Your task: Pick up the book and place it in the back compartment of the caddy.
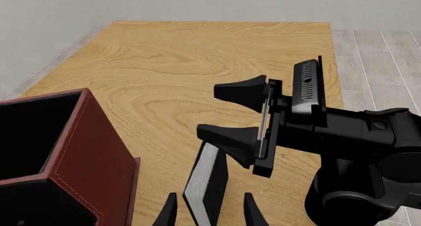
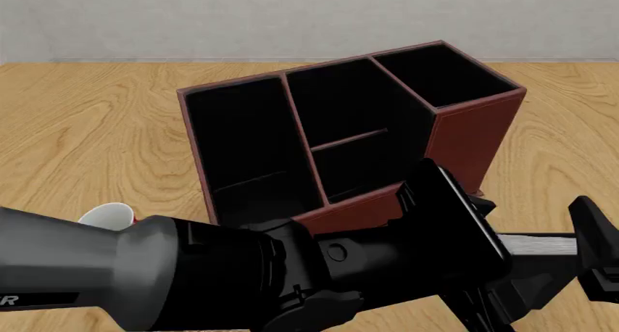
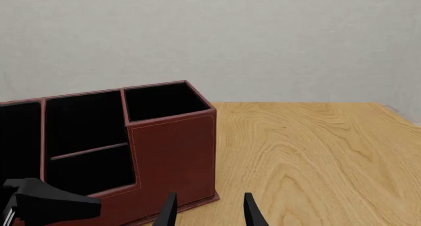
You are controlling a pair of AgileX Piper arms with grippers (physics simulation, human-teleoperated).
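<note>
Jaws of the left gripper (image 1: 210, 211) stand apart around the upright book (image 1: 205, 181); grasping step: next they must close.

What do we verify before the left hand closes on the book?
1. Book between the left hand fingers: ok, straddled.
2. Grip closed on the book: not ok, gaps show on both sides.
3. Right hand open and empty: ok.
4. Right hand clear of the lift path: not ok, it sits close by the book.
5. Back compartment of the caddy free: ok, looks empty.
6. Book's contact with the table: cannot tell, hidden.
</note>
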